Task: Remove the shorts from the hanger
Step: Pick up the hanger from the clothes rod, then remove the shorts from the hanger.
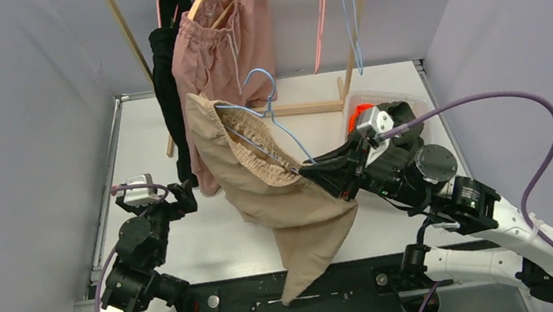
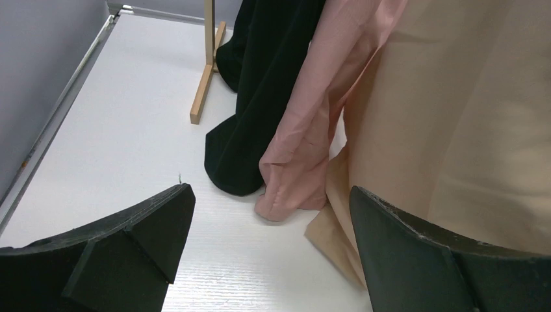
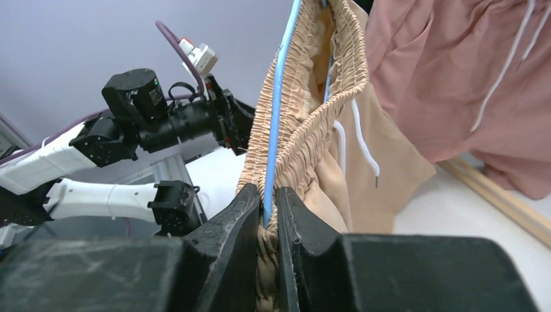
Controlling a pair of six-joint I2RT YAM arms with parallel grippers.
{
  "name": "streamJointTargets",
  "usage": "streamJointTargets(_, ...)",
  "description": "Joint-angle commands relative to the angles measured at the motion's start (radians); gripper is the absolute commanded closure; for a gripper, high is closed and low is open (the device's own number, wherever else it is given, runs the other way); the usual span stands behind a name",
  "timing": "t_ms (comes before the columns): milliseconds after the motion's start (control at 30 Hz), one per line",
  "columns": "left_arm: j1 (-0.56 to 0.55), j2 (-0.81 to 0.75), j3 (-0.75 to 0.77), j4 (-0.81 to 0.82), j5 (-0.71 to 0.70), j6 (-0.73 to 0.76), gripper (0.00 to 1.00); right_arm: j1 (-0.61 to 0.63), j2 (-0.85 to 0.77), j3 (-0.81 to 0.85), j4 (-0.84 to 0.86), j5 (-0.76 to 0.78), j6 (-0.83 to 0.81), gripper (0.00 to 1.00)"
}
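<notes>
Beige shorts [image 1: 276,180] hang from my right gripper with a blue wire hanger [image 1: 262,98], tilted, with one leg drooping over the table's near edge. My right gripper [image 1: 311,171] is shut on their gathered waistband [image 3: 312,117] together with the blue hanger [image 3: 279,97], both pinched between its fingertips [image 3: 268,208]. My left gripper [image 1: 186,191] stands open low on the left, close beside the beige shorts [image 2: 455,117], with nothing between its fingers [image 2: 273,221]. Dusty pink shorts [image 1: 220,43] and dark shorts [image 1: 170,89] hang on the rack behind.
A wooden rack foot [image 2: 205,84] rests on the white table [image 2: 117,130] at the back left. The pink [image 2: 312,130] and dark [image 2: 266,84] legs reach the tabletop. A clear bin [image 1: 409,96] at the back right holds something orange [image 1: 363,109]. Empty hangers [image 1: 350,4] dangle above.
</notes>
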Motion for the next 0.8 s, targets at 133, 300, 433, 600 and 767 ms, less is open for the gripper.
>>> streamJointTargets(133,0.015,-0.020,0.072,-0.006,-0.028,-0.018,0.09,0.001,0.045,0.005,-0.023,0.116,-0.090,1.00)
streamJointTargets(300,0.017,-0.016,0.082,-0.008,0.019,-0.020,0.09,-0.041,0.127,-0.105,0.045,0.166,-0.047,1.00)
streamJointTargets(433,0.015,-0.010,0.081,0.013,0.120,-0.004,0.09,-0.131,0.200,-0.230,0.197,0.073,0.047,1.00)
streamJointTargets(600,0.015,-0.003,0.064,0.064,0.332,0.020,0.09,-0.199,0.333,-0.291,0.315,-0.125,0.107,1.00)
streamJointTargets(767,0.012,0.017,0.047,0.103,0.477,0.018,0.09,-0.197,0.426,-0.263,0.293,-0.200,0.106,1.00)
